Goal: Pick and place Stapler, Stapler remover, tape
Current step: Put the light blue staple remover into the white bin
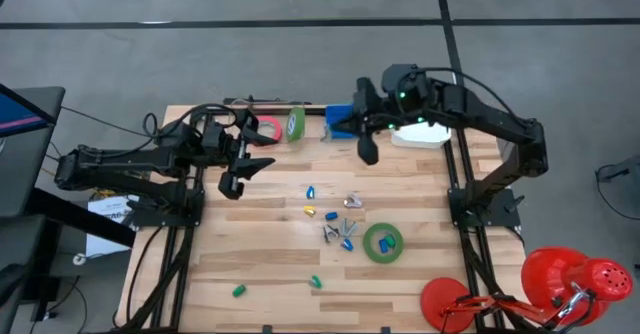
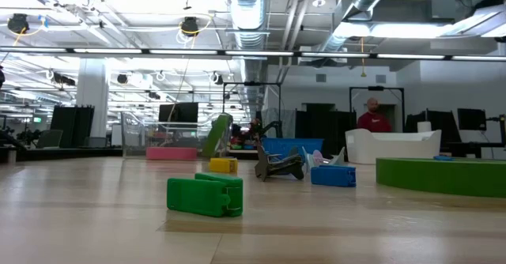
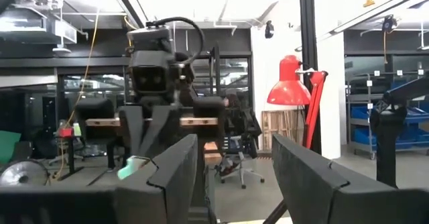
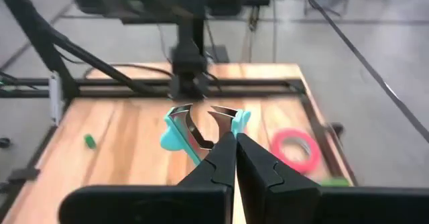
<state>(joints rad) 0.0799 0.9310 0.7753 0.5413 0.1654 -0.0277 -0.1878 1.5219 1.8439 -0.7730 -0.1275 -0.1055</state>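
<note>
Both arms hang above the table's far edge: the left gripper (image 1: 243, 169), fingers parted and empty, near the pink-red tape (image 1: 268, 129); the right gripper (image 1: 367, 152) pinches a teal staple remover (image 4: 190, 131) (held aloft, jaws closed).

My left gripper (image 1: 243, 170) hangs above the table with its fingers apart. My right gripper (image 1: 367, 152) has its fingers pressed together.
</note>
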